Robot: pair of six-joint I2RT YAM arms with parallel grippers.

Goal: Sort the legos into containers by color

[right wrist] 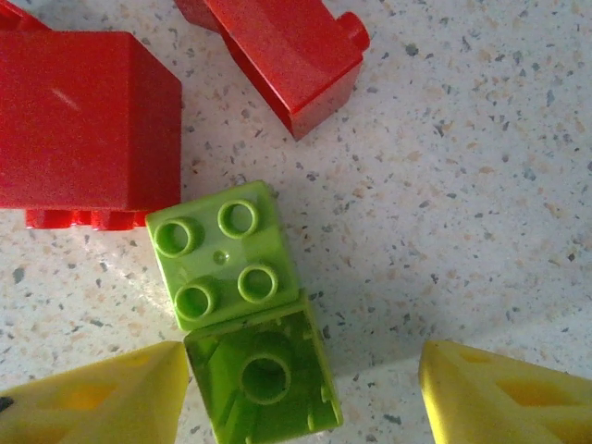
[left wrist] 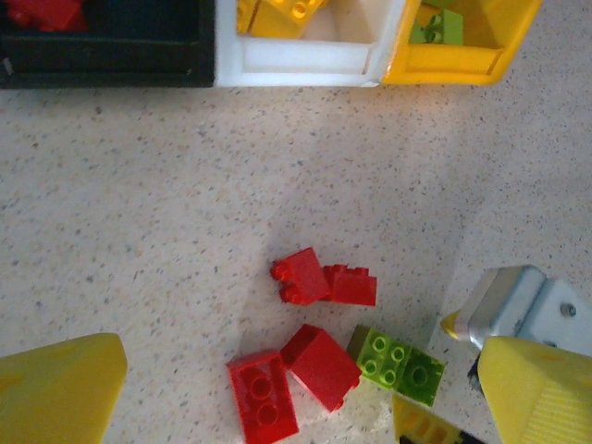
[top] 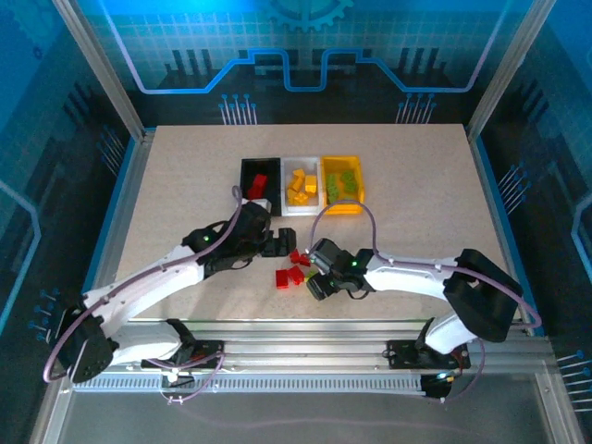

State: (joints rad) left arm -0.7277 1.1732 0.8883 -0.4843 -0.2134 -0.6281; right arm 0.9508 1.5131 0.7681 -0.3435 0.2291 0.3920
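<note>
Three containers stand in a row at the back: a black bin with red legos, a white bin with yellow legos, a yellow bin with green ones. Loose red legos lie on the table mid-front. Two lime green legos lie joined side by side, one studs up, one hollow side up. My left gripper hangs open above the red pile. My right gripper is open around the hollow green lego, its left finger touching it, its right finger apart.
The speckled table has free room to the left and right of the bins. A metal frame rail runs along the near edge. The two grippers are close together over the small pile.
</note>
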